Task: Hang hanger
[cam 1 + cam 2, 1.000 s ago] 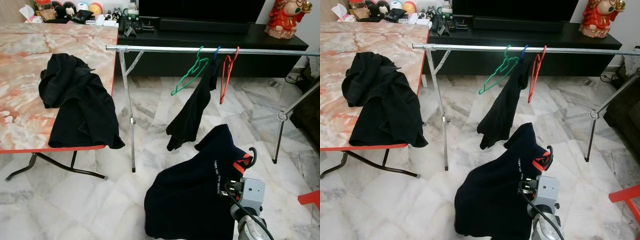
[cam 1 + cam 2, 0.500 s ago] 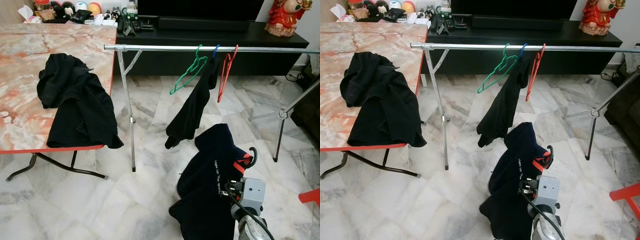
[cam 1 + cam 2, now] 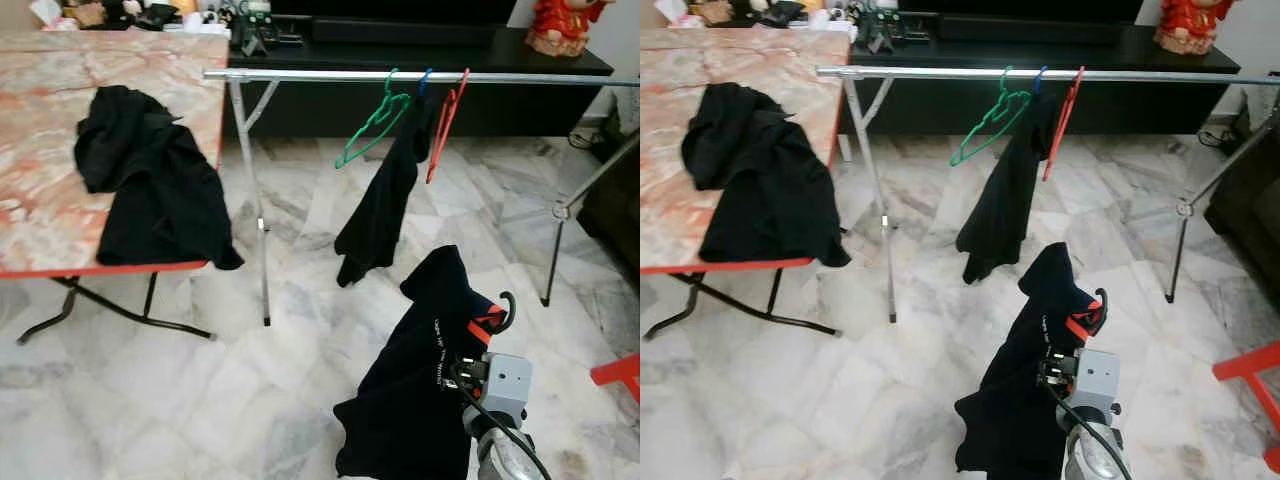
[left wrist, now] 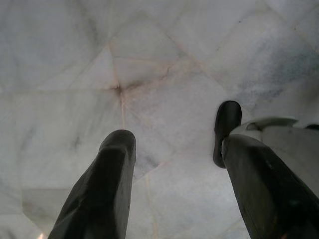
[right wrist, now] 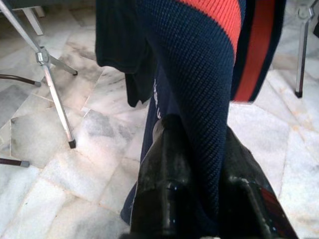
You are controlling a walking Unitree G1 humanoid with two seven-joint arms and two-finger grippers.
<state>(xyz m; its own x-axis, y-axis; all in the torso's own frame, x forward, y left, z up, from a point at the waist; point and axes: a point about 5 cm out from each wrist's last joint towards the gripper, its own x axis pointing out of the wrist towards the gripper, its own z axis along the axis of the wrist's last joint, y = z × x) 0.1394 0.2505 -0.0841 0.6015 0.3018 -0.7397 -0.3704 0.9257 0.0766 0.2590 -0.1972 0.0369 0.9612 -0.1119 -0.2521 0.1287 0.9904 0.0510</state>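
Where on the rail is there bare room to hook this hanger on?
The rail is bare from its left end to the green hanger, and again right of the red hanger. Crowded between: green hanger, hung black garment, red hanger. The right hand holds the navy garment.

Head stereo pair looking down over clothes rail, left wrist facing marble floor, right wrist close on garment

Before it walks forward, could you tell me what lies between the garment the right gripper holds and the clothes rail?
In the left eye view, bare marble floor separates the held dark garment from the rail; a black garment hangs from the rail above that stretch.
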